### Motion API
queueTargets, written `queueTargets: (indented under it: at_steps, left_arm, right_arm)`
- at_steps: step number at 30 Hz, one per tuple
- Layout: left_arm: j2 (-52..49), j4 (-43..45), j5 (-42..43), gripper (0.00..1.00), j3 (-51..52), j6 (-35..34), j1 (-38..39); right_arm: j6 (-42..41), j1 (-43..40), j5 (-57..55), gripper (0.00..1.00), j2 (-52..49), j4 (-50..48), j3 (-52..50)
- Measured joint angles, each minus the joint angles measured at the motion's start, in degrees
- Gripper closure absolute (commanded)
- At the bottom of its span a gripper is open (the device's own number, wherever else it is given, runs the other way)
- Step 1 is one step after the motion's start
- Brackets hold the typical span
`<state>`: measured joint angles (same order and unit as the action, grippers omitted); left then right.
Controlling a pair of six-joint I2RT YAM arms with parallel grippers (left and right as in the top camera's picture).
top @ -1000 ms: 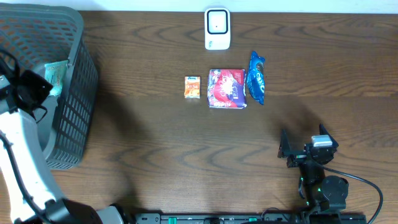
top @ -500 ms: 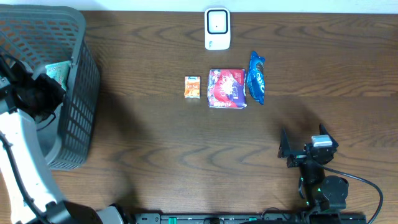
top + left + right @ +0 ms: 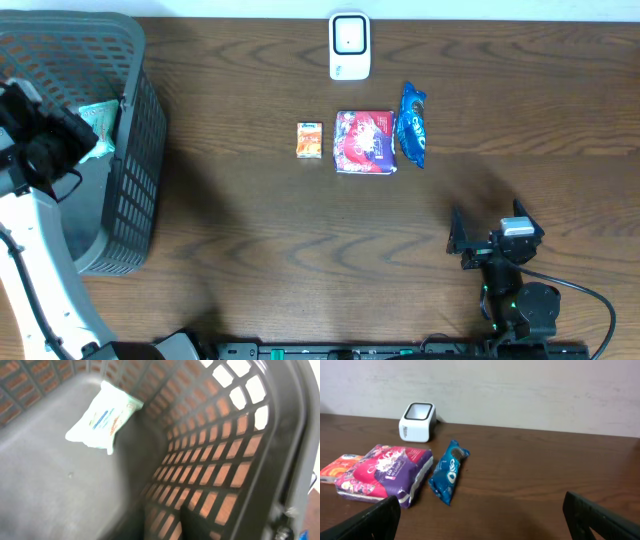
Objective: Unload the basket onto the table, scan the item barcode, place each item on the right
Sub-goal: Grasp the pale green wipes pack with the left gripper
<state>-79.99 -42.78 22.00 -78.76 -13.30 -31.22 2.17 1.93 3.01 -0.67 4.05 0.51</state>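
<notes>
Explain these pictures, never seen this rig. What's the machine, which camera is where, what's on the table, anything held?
Two robot arms with two-finger ends sit at a wooden table. The overhead view looks straight down; the other two come from cameras on each wrist. On the table: a white scanner, an orange packet, a red-purple pack and a blue Oreo pack. The left arm reaches into a grey basket, where a pale wrapped pack lies; that arm's fingers are not clearly in view. The right arm's fingers stand wide apart with nothing between them. Nothing is visibly held.
</notes>
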Motion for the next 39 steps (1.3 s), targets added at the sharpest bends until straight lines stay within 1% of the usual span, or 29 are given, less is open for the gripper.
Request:
queueTargets:
  at_steps: [1,3,6,7,9,11,12,15,16,18,20,21,22,23,27,29,30,31,32,39]
  left_arm:
    - [-0.24,0.72,0.02,0.67,0.0,0.04,0.11]
    - [-1.07,0.61,0.0,0.56,0.0,-0.04,0.33]
    - [-2.99,-0.37,-0.02,0.55,0.0,-0.04,1.49]
    - [-3.82,-0.7,0.02,0.56,0.0,-0.13,2.14]
    - [-5.16,-0.46,0.48,0.7,0.0,-0.35,3.43]
    - [-5.6,-0.46,1.33,0.78,0.0,-0.42,4.07]
    - [-5.6,-0.42,1.79,0.8,0.0,-0.33,4.35]
    - [-5.51,-0.26,2.4,0.8,0.0,-0.15,5.05]
    - [-5.51,-0.26,2.6,0.79,0.0,-0.15,5.09]
    - [-5.46,-0.28,2.78,0.75,0.0,-0.11,5.09]
    - [-5.29,-0.2,2.82,0.74,0.0,0.02,5.09]
    - [-5.11,-0.11,2.91,0.69,0.0,0.04,5.09]
    - [-4.94,0.04,3.02,0.59,0.0,0.04,5.09]
    - [-4.72,0.39,3.21,0.54,0.0,0.04,5.09]
    - [-4.26,2.56,3.45,0.53,0.0,0.13,5.18]
    - [-4.26,3.23,3.58,0.73,0.0,0.13,5.29]
    - [-4.26,3.3,3.61,0.81,0.0,0.13,5.31]
    - [-4.26,3.23,3.58,0.88,0.0,0.28,5.38]
    - [-4.26,3.02,3.67,0.92,0.0,0.35,5.42]
    - [-4.26,1.38,8.02,0.92,0.0,0.22,5.46]
  right_arm:
    - [0.0,0.0,0.0,0.01,0.0,0.0,0.0]
    - [0.0,0.0,0.0,0.01,0.0,0.0,0.0]
    - [0.0,0.0,0.0,0.01,0.0,0.0,0.0]
    - [0.0,0.0,0.0,0.01,0.0,0.0,0.0]
    - [0.0,0.0,0.0,0.01,0.0,0.0,0.0]
    - [0.0,0.0,0.0,0.01,0.0,-0.02,0.0]
    - [0.0,0.0,0.0,0.01,0.0,-0.02,0.0]
    - [0.0,0.0,0.0,0.01,0.0,0.0,0.0]
    - [0.0,0.0,0.0,0.01,0.0,0.0,0.0]
    - [0.0,0.0,0.0,0.01,0.0,0.0,0.0]
    - [0.0,0.0,0.0,0.01,0.0,0.0,0.0]
    - [0.0,0.0,0.02,0.01,0.0,-0.02,0.0]
    - [0.0,0.0,0.0,0.01,0.0,0.0,0.0]
    - [0.0,0.0,0.0,0.01,0.0,-0.02,0.0]
    - [0.0,0.0,0.0,0.01,0.0,-0.02,0.0]
    - [0.0,0.0,0.0,0.01,0.0,-0.02,0.0]
    - [0.0,0.0,0.0,0.01,0.0,-0.02,0.0]
    - [0.0,0.0,0.0,0.01,0.0,-0.02,0.0]
    - [0.0,0.0,0.0,0.01,0.0,-0.02,0.0]
    - [0.0,0.0,0.0,0.01,0.0,0.0,0.0]
